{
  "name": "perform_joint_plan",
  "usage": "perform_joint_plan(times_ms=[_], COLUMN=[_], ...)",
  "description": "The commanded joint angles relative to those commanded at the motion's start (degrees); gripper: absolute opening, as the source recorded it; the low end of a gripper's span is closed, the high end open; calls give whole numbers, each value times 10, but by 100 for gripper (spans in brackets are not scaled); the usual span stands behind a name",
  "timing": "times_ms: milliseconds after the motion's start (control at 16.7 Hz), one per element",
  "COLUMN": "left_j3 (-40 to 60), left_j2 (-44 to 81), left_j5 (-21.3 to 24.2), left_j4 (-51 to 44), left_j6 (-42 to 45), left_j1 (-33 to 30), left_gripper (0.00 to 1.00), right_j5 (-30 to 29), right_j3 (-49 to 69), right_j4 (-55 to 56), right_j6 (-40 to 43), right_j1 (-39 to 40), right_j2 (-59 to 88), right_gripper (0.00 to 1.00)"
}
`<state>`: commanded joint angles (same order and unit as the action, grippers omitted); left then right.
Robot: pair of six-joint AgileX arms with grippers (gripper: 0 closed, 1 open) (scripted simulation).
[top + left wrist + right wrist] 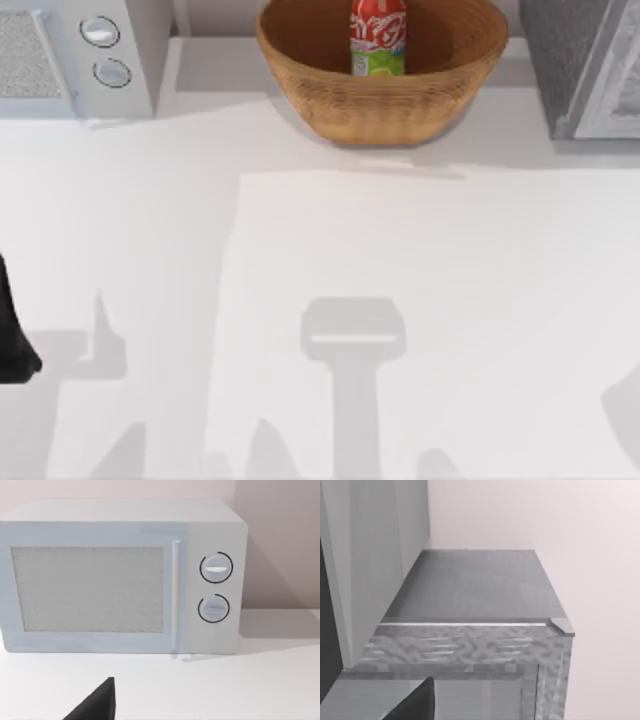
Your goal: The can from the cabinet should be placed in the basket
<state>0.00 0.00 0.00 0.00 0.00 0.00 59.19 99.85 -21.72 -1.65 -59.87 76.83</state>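
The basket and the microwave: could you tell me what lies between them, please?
Nothing: in the top view, bare white table separates the microwave from the basket holding the can.

Red can [378, 35] with white script, tan woven basket [380, 95], speckled grey cabinet [560, 55].

Rendered kitchen-style tabletop

A plain white table [420, 300] against a pale wall carries a white microwave-like box with two round knobs [120, 575], a tan woven wicker basket [380, 100] and a dark grey speckled cabinet [585, 60].
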Motion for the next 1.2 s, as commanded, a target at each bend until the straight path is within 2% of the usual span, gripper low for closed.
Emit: perform_joint_plan(times_ms=[180,420,600,1020,1200], left_j3=[0,0,0,0,0], left_j2=[0,0,0,0,0], left_j5=[0,0,0,0,0], left_j4=[0,0,0,0,0], left_j6=[0,0,0,0,0], left_j1=[0,0,0,0,0], left_gripper=[100,100,100,100,100], right_j5=[-18,-121,-250,-617,-747], right_j3=[3,13,19,11,0], right_j4=[-1,-7,-15,-30,-32], right_j6=[0,1,2,4,5], right_j1=[17,120,249,618,748], right_j2=[1,5,8,-3,-15], right_gripper=[100,100,100,100,100])
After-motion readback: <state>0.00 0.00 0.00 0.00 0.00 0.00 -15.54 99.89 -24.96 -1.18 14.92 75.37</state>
